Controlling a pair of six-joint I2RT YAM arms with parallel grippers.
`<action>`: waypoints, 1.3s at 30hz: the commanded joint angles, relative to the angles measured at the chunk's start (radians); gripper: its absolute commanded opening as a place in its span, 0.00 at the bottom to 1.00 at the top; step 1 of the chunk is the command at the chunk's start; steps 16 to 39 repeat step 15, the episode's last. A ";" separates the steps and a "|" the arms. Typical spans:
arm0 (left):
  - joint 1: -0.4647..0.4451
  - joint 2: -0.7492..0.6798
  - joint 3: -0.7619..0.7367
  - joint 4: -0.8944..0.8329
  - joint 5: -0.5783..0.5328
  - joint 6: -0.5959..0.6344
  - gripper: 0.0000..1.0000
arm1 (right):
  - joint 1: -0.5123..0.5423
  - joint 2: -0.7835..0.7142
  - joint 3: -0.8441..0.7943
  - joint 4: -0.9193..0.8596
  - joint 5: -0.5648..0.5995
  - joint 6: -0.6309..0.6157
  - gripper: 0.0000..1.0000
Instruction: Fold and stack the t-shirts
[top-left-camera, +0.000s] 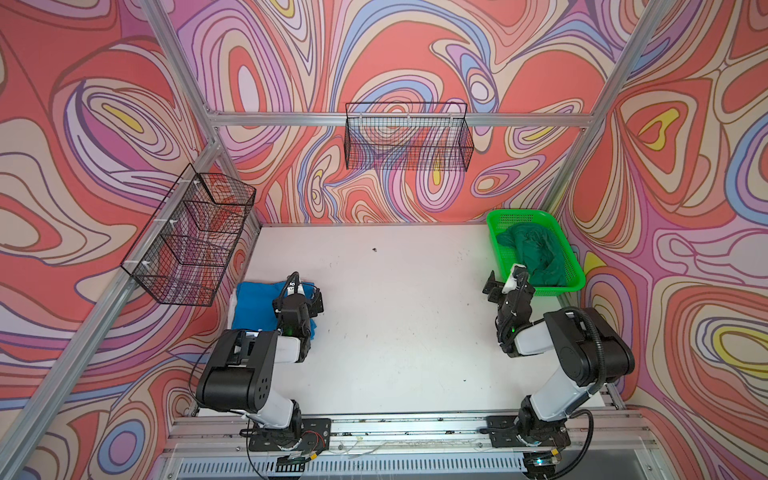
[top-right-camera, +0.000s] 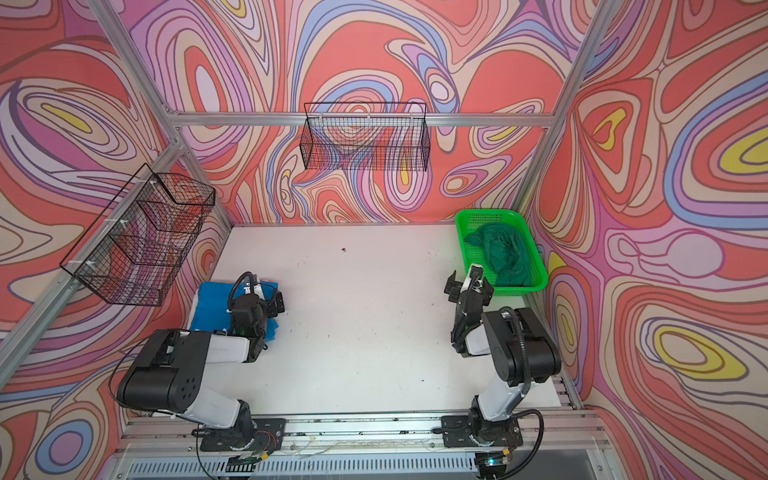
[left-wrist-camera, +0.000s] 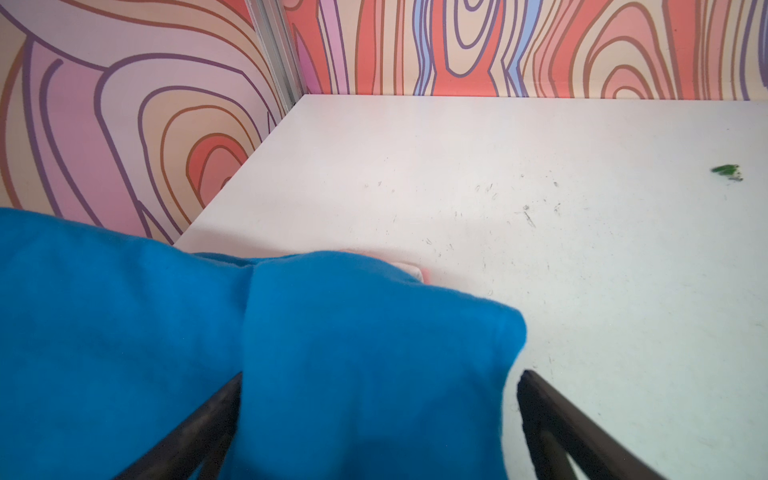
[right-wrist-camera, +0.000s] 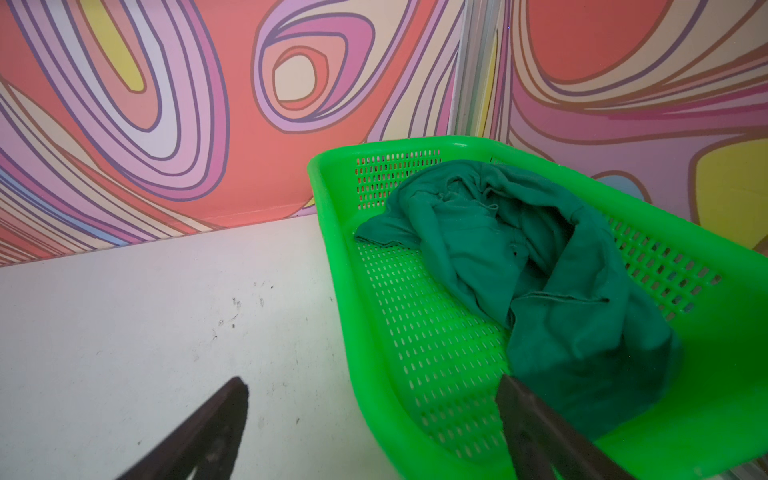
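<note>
Your L gripper (left-wrist-camera: 380, 390) sits wide open, jaws either side of the folded blue shirt (top-left-camera: 253, 307) at the table's (top-left-camera: 395, 332) left edge, so lift straight up w/o snagging cloth. R gripper (right-wrist-camera: 372, 384) is open & empty too, straddling the near rim of the basket (right-wrist-camera: 328, 178) in the far right corner. Reach deeper, pinch the crumpled dark green shirt (right-wrist-camera: 519, 249) at a high fold, not the mesh, then lift clear.
</note>
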 joint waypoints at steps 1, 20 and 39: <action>-0.012 0.009 0.019 0.021 0.007 0.019 1.00 | -0.002 0.020 -0.010 -0.012 -0.014 0.002 0.98; -0.012 0.009 0.019 0.021 0.007 0.021 1.00 | -0.002 0.020 -0.010 -0.012 -0.019 0.002 0.98; -0.012 0.009 0.019 0.021 0.007 0.021 1.00 | -0.002 0.020 -0.010 -0.012 -0.019 0.002 0.98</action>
